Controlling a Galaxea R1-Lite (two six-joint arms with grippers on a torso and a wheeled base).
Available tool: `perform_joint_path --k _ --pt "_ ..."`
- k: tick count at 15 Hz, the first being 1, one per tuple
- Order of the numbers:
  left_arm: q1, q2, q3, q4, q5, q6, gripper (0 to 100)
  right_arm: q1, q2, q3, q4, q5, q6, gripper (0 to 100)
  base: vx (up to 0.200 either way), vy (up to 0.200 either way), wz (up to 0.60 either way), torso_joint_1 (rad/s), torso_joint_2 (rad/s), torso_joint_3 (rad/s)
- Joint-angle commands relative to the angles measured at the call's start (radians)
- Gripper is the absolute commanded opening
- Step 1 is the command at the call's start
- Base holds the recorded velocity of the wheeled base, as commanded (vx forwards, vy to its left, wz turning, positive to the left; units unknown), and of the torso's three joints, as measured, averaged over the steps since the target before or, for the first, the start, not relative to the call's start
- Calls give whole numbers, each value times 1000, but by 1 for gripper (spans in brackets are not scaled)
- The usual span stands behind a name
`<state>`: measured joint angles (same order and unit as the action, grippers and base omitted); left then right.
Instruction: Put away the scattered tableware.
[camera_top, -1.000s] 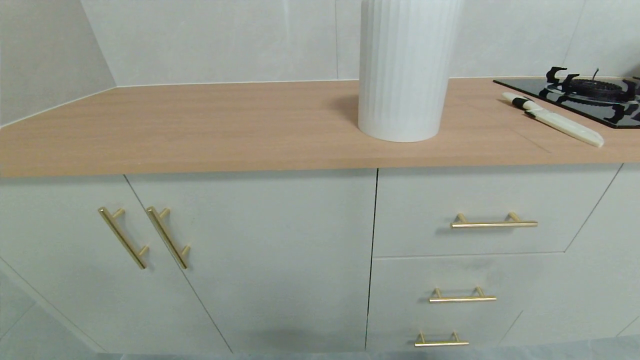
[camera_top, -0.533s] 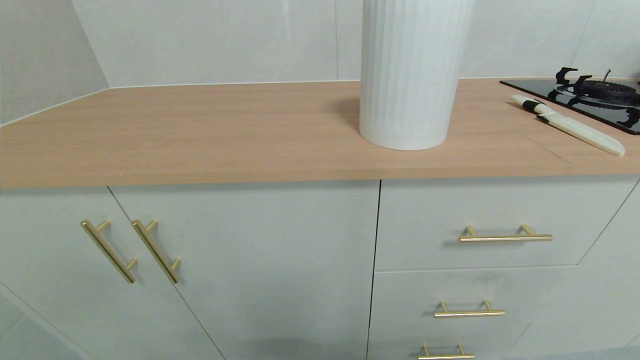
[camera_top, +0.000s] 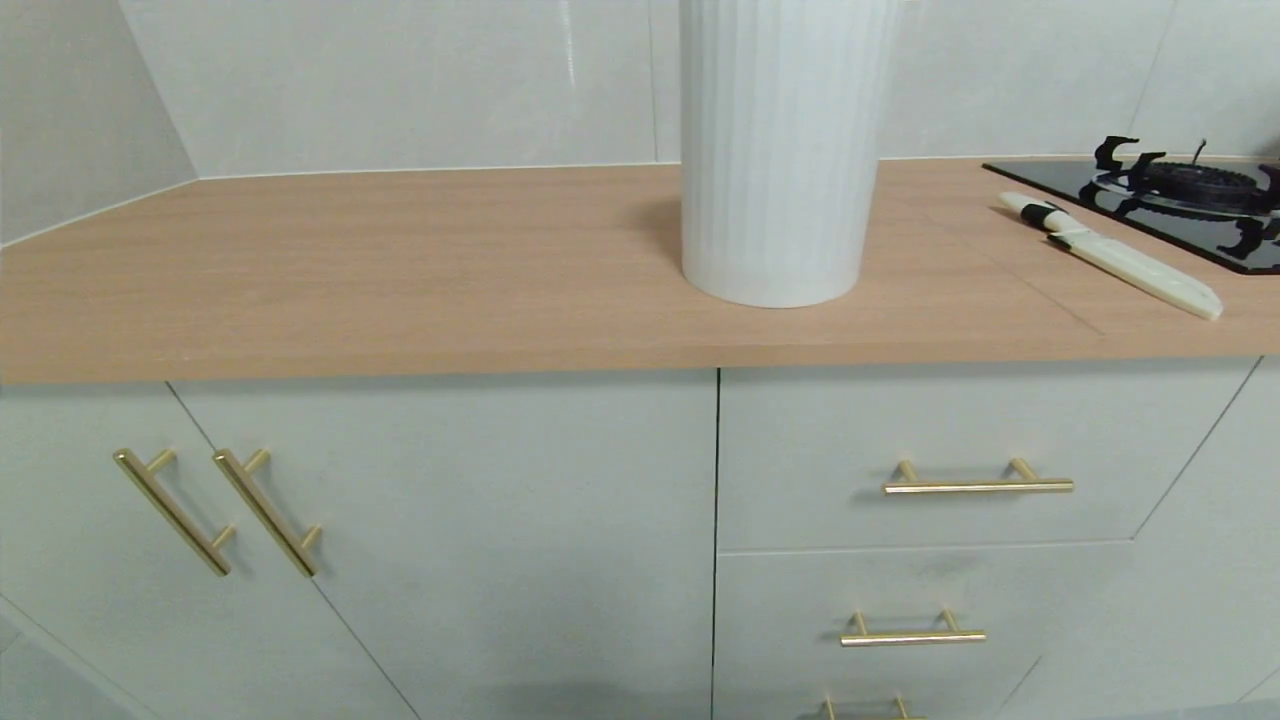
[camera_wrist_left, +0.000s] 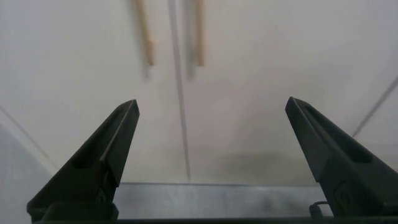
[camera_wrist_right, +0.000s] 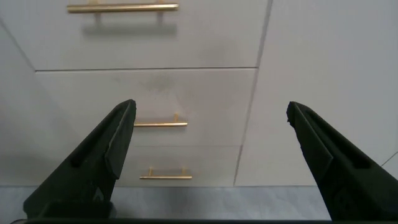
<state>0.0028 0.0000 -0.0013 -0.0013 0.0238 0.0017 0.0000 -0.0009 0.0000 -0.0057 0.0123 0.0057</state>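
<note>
My left end effector (camera_wrist_left: 211, 104) and right end effector (camera_wrist_right: 211, 107) hang released, empty. I should take the knife (camera_top: 1110, 255) by its handle.

I'm looking at a kitchen: wooden countertop (camera_top: 400, 270), gas hob (camera_top: 1180, 190) with a kitchen knife (camera_top: 1110, 255) beside it, tiled wall (camera_top: 400, 80), brass-handled drawers (camera_top: 800, 450).

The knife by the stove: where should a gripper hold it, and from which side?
Probably take the knife by its black-banded handle, the end nearest the stove. Come from above with jaws across it, because it lies flat on the countertop, blade toward the front edge.
</note>
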Motion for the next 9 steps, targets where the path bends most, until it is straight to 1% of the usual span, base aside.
perform_joint_path --k 1,3,9 --pt "0 2 0 0 1 0 100 0 1 0 0 0 0 100 0 -200 0 2 -2 2" --pt "0 2 0 0 1 -2 100 0 1 0 0 0 0 100 0 -200 0 2 5 0" --pt "0 2 0 0 1 -2 100 0 1 0 0 0 0 100 0 0 0 0 0 0"
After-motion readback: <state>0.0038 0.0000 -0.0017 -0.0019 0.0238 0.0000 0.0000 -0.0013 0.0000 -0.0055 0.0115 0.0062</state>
